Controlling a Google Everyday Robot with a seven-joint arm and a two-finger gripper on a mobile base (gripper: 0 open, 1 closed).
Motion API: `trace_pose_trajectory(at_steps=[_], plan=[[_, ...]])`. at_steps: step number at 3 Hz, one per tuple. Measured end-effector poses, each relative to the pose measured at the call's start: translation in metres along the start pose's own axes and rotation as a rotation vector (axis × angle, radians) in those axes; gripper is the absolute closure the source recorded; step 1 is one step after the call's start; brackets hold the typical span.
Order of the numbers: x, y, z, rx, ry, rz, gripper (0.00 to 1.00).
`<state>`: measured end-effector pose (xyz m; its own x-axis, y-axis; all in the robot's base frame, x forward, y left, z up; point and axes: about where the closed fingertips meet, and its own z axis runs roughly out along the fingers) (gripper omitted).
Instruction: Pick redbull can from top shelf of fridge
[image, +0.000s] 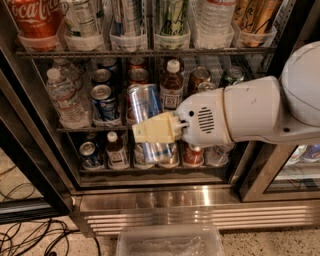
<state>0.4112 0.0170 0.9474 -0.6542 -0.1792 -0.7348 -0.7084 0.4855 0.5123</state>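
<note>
My gripper (156, 129) has pale yellow fingers and is shut on the redbull can (145, 104), a tall slim blue-and-silver can. I hold the can upright in front of the fridge's middle racks, below the top shelf (145, 51). The white arm (250, 112) reaches in from the right. The top shelf carries clear plastic cup holders (172, 40) with tall cans and bottles. The fridge's (165, 197) door stands open. The can's middle is hidden behind my fingers.
A Coca-Cola can (30, 15) stands top left. Water bottles (62, 95), short blue cans (105, 100) and a brown bottle (171, 86) fill the middle rack. A clear plastic bin (170, 242) and cables (30, 235) lie on the floor below the ribbed grille (200, 218).
</note>
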Motion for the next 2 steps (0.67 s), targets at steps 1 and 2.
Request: trace_pose_trajectory(at_steps=[1,2], plan=[[0.025,0.023,0.011,0.030,0.098,-0.119,1.00],[0.040,0.039,0.021,0.076,0.119,-0.217,1.00]])
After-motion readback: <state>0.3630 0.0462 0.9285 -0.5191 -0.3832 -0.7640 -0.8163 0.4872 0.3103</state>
